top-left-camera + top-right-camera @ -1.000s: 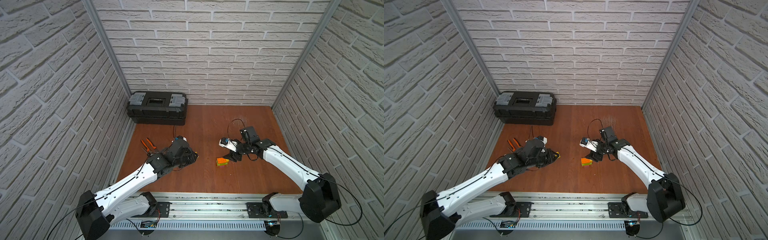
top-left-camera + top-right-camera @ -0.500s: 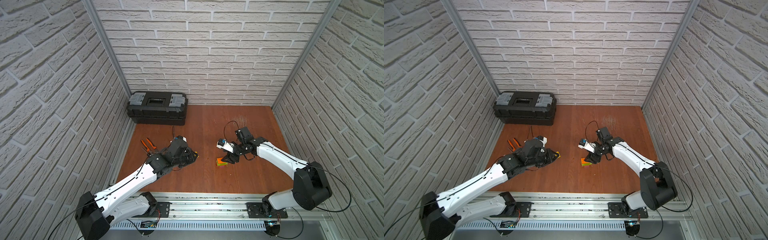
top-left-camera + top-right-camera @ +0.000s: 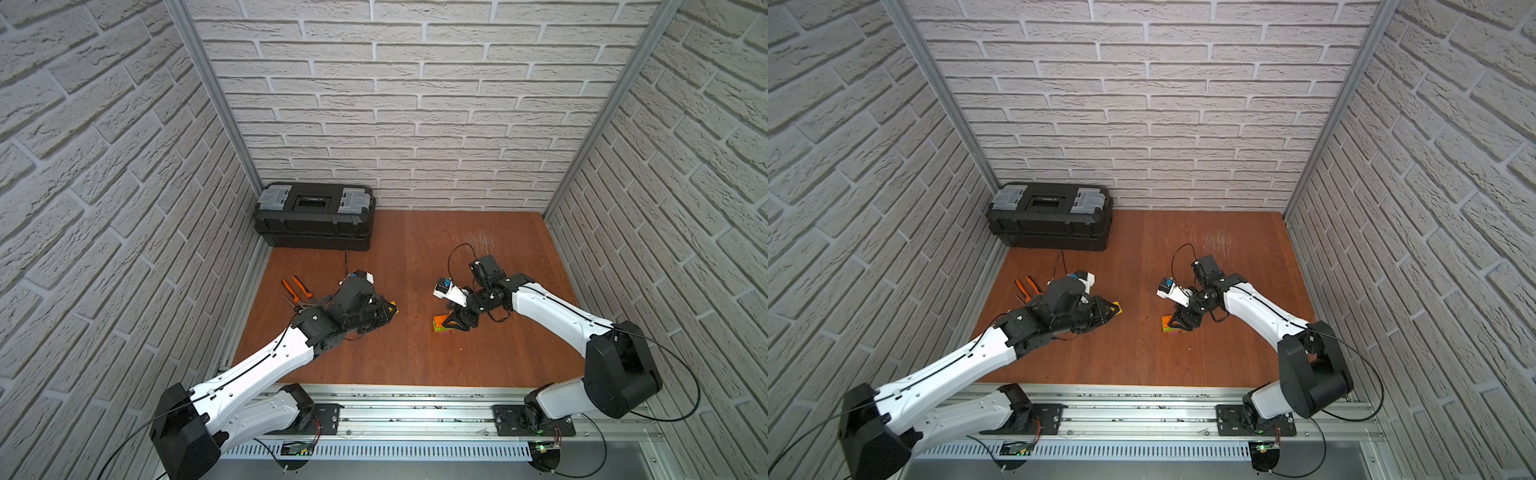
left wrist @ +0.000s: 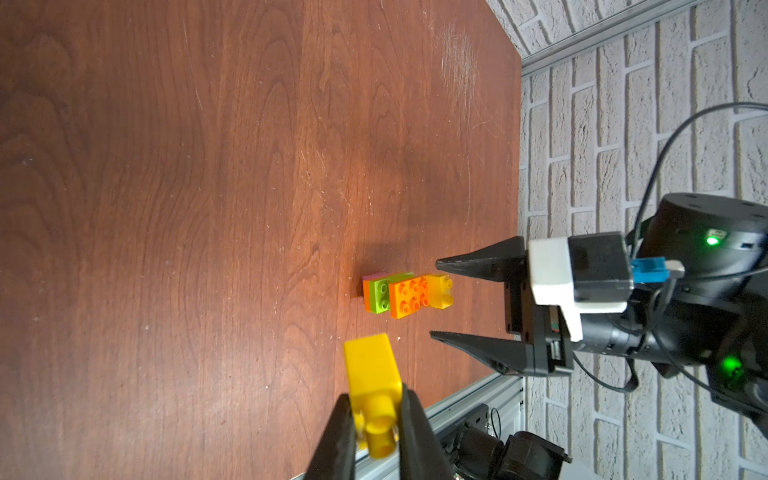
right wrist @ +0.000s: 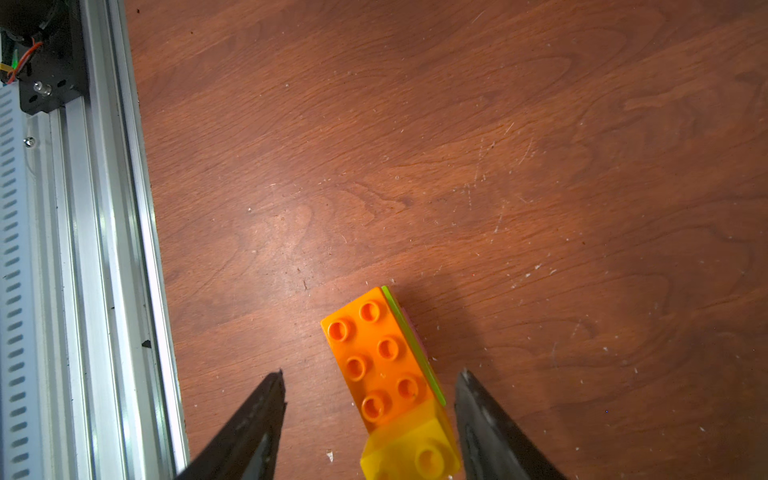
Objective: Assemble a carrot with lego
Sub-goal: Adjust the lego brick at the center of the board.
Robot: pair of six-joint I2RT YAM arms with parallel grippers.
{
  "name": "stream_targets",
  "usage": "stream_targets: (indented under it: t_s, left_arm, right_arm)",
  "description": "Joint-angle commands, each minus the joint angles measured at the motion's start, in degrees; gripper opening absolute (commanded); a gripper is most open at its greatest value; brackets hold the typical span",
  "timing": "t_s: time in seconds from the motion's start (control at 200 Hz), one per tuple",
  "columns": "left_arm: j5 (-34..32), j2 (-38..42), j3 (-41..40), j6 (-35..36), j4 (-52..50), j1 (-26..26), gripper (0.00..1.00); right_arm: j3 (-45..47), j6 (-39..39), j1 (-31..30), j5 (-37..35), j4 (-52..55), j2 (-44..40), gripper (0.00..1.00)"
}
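The table [image 5: 457, 145] is reddish wood-grain, smooth but finely scratched. The carrot [image 5: 382, 357] is glossy studded plastic, its yellow end translucent. The rail [image 5: 104, 249] is brushed metal.

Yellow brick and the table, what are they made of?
The yellow brick looks like shiny moulded plastic, with smooth faces, a round stud and a slightly see-through glow. The table looks like wood or wood-pattern laminate, with reddish-brown grain swirls and fine pale scratches.
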State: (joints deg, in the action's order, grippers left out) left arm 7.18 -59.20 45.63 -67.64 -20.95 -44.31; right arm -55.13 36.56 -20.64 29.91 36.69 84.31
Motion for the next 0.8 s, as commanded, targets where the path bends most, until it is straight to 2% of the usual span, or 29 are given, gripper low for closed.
stream_targets:
  t_s: [0.0, 0.175, 0.395, 0.645, 0.795]
  left_arm:
    - [0.5, 0.4, -1.1, 0.9, 2.4, 0.4, 0.0]
    - [0.9, -0.4, -1.2, 0.8, 3.4, 0.5, 0.0]
    - [1.4, -1.4, -1.1, 0.9, 4.1, 0.6, 0.0]
    - [1.5, -1.9, -0.8, 1.2, 4.4, 0.6, 0.0]
    - [1.6, -2.1, -0.9, 1.1, 4.9, 0.7, 0.0]
  right_arm:
    - [-1.6, -1.1, -0.5, -0.3, 0.8, 0.7, 0.66]
    - [-2.4, -2.6, -0.5, -1.0, 1.3, 1.6, 0.66]
    - [-3.5, -2.7, -0.5, 2.2, 4.2, 2.8, 0.63]
    - [-3.2, -10.0, -0.5, 3.9, 4.8, 2.7, 0.63]
    - [-3.7, -14.2, -0.3, 5.6, 5.4, 5.5, 0.57]
